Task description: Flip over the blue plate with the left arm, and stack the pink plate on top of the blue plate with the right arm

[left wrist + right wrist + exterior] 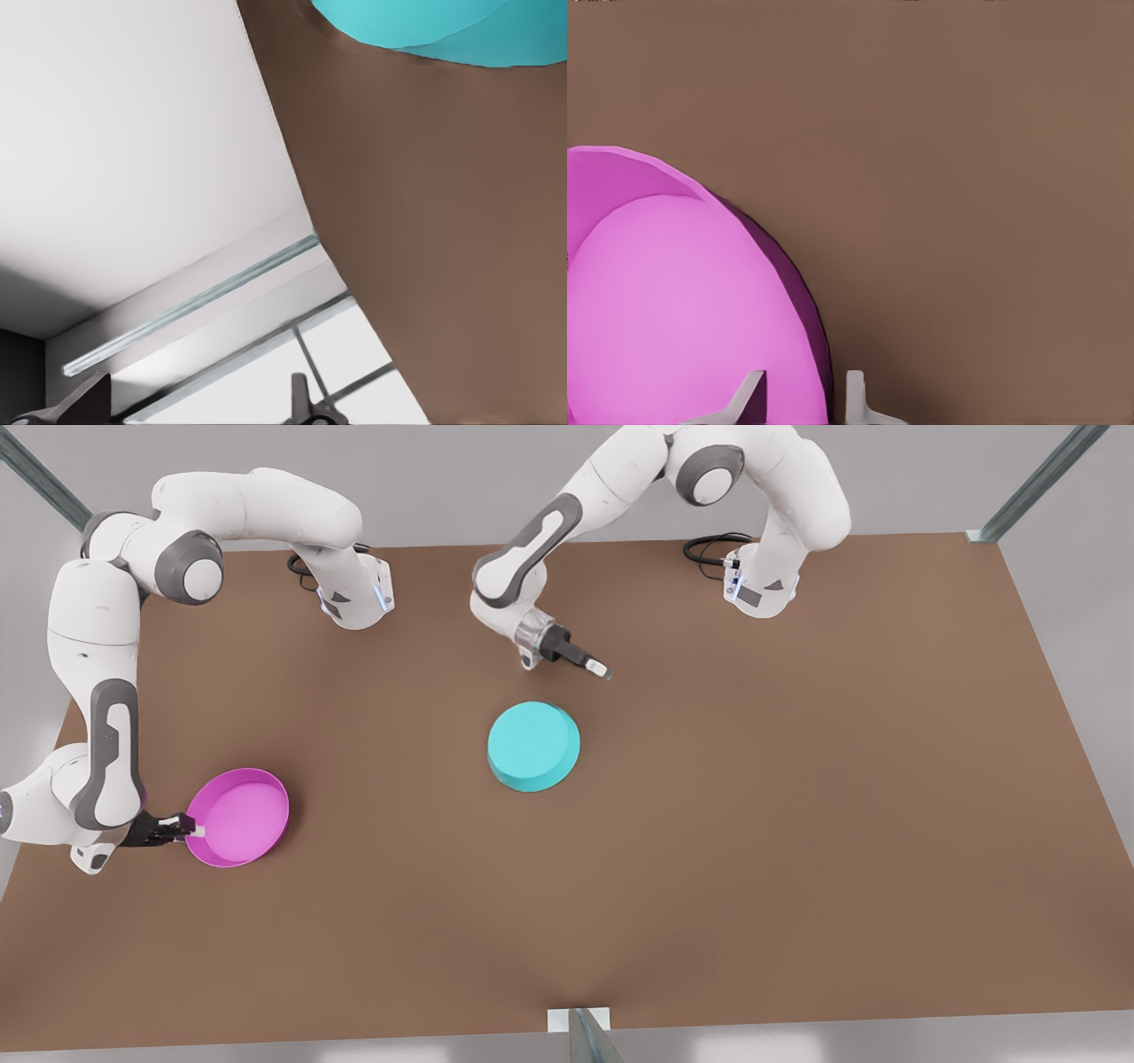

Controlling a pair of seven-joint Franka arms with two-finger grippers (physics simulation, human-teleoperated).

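Pink plate [239, 816] rim between right gripper [188, 829] fingers.

Wide brown matte desk [797, 824], bare and evenly lit, soft shadows only. Around the desk, pale grey floor [1090, 646] on every side. Beyond the desk's far corners, slanting metal frame rails: one [1036, 483] at the front view's right, another [44, 483] at its left. At the desk's near edge, mid-way, a short metal post [585, 1036] on a white bracket. Past the desk edge in the left wrist view, a white wall [124, 133] and a metal rail [195, 305].
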